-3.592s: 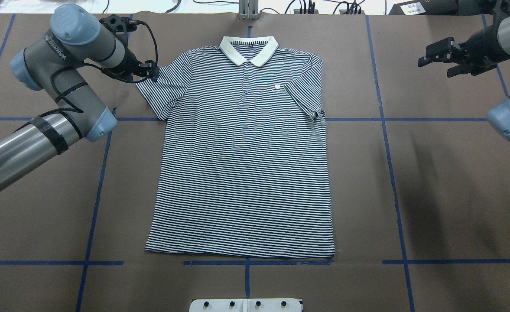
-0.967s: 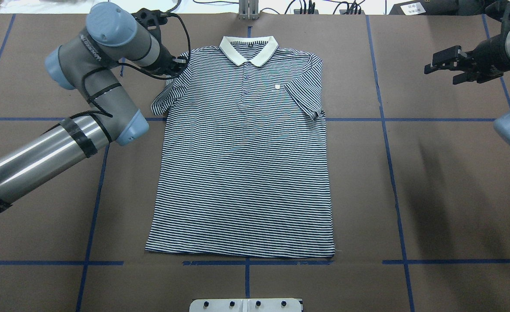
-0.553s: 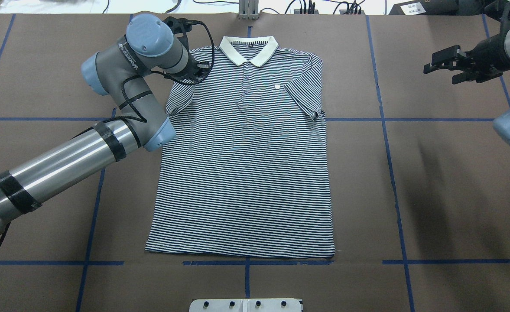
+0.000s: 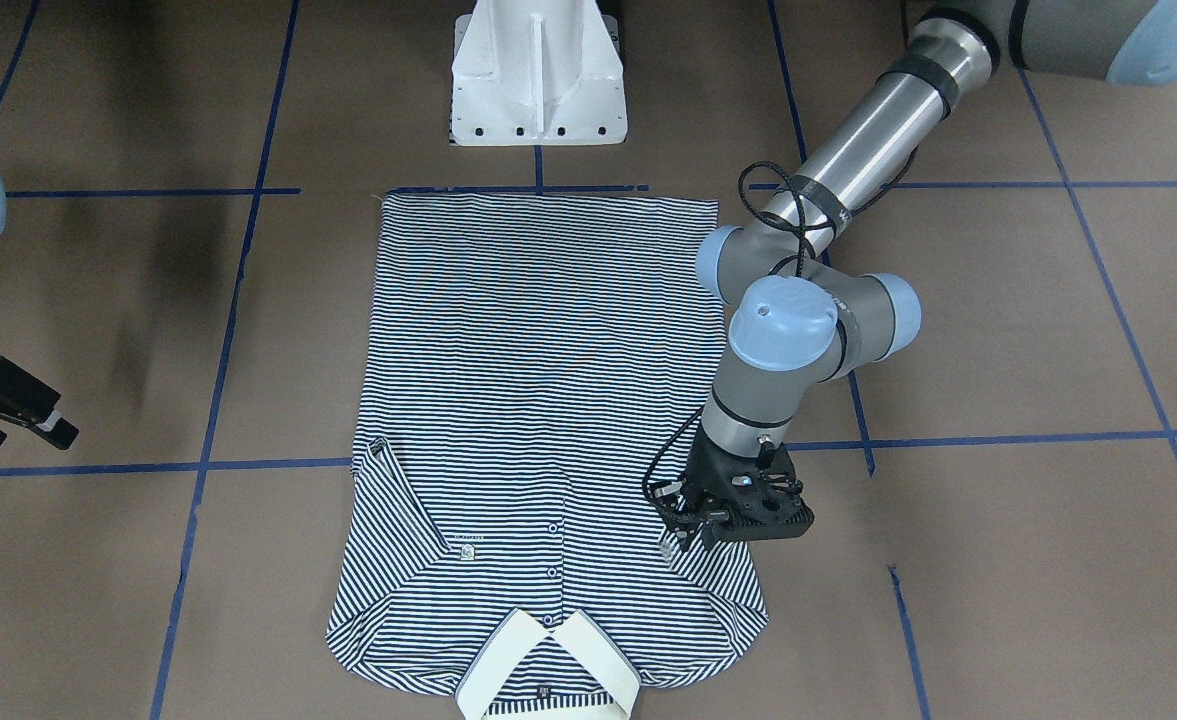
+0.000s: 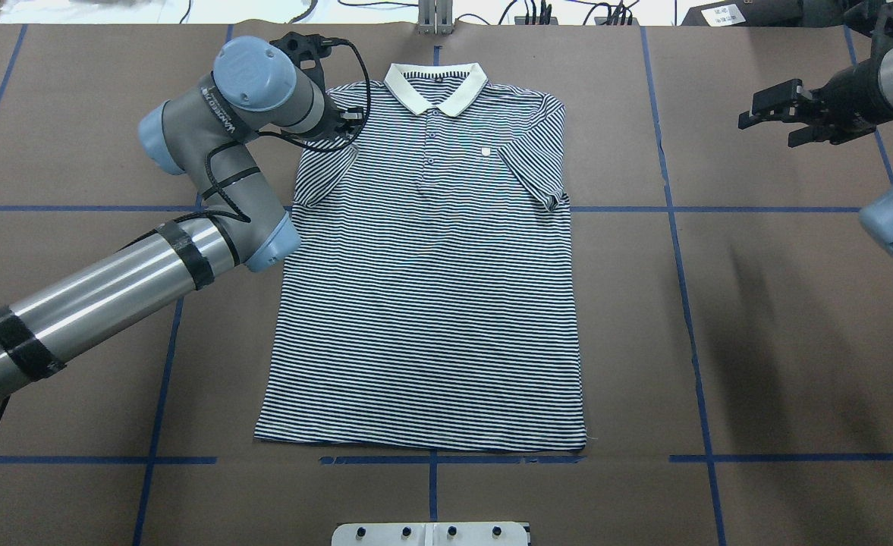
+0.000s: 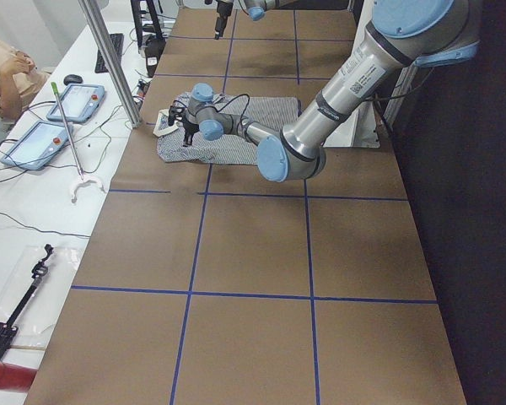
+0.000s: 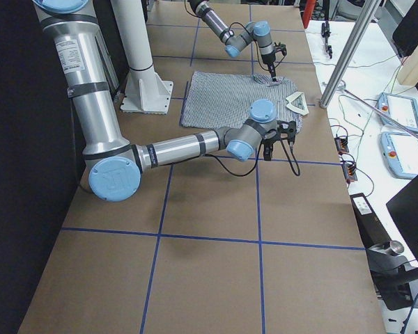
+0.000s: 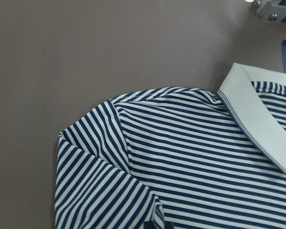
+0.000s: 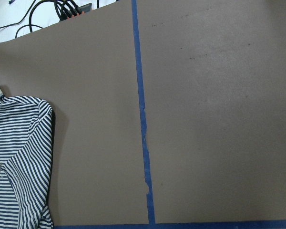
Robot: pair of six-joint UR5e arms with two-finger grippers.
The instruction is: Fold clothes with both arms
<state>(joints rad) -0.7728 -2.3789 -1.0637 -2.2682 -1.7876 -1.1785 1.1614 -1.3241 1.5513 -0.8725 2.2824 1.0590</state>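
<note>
The striped polo shirt (image 5: 431,303) lies flat, front up, its cream collar (image 5: 436,87) at the far edge. Both sleeves are folded in over the body. My left gripper (image 5: 347,125) (image 4: 676,545) sits low over the shirt's left shoulder, shut on the folded sleeve's hem (image 8: 155,212), with only a dark fingertip showing at the bottom of the left wrist view. My right gripper (image 5: 776,121) (image 4: 33,425) hangs open above bare table, well off the shirt's right side. The right wrist view catches only the shirt's edge (image 9: 19,157).
Brown paper with blue tape lines (image 5: 681,250) covers the table. The white pedestal base (image 4: 538,80) stands just past the shirt's hem. A metal post (image 5: 435,19) and cables run along the far edge. A person (image 6: 4,76) sits beyond it by tablets.
My left gripper carried the left sleeve from spread flat inward over the shoulder, then eased back slightly in the last half second. The right arm barely moved.
</note>
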